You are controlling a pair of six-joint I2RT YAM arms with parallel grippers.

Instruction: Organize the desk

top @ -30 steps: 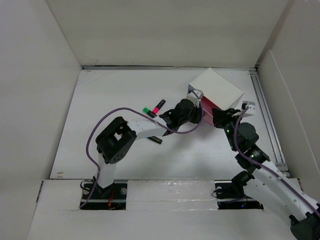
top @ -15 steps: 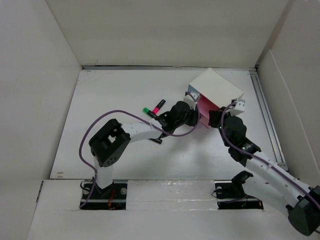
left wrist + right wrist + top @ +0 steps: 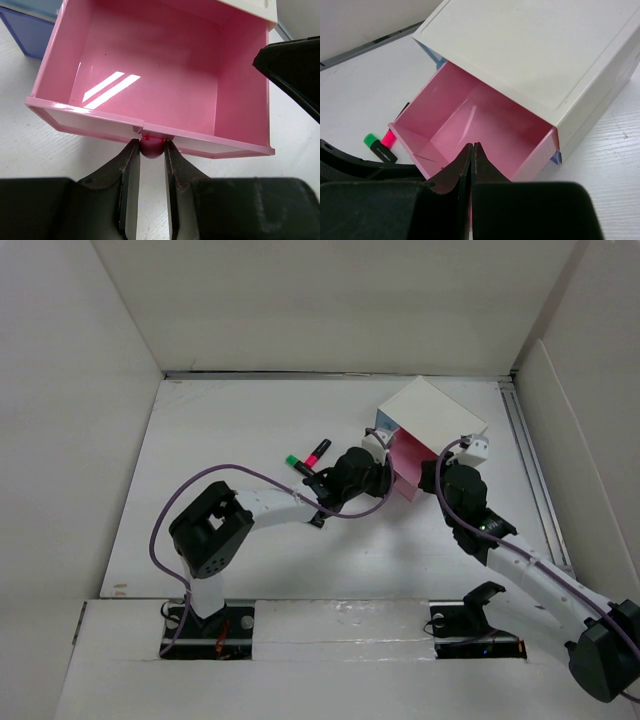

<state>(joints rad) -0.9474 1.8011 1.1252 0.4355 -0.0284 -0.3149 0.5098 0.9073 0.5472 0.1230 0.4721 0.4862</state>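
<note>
On the white desk [image 3: 220, 440] stands a white drawer box [image 3: 432, 415]. Its pink drawer [image 3: 150, 70] is pulled out and looks empty. My left gripper [image 3: 152, 150] is shut on the drawer's round pink knob [image 3: 152, 146] at the front edge. My right gripper [image 3: 472, 146] hovers over the open drawer [image 3: 470, 115] from the right side, its fingers pressed together with nothing between them. In the top view the left gripper [image 3: 385, 475] sits just left of the drawer [image 3: 408, 455], and the right gripper [image 3: 432, 472] is at its right corner.
A green highlighter [image 3: 293, 461] and a pink highlighter [image 3: 318, 452] lie on the desk left of the box. A small dark object [image 3: 312, 520] lies under my left forearm. The box's blue side panel is beside the pink drawer. White walls enclose the desk.
My right gripper has moved down toward the box, over the drawer. My left arm has drawn back to the left, still holding the knob.
</note>
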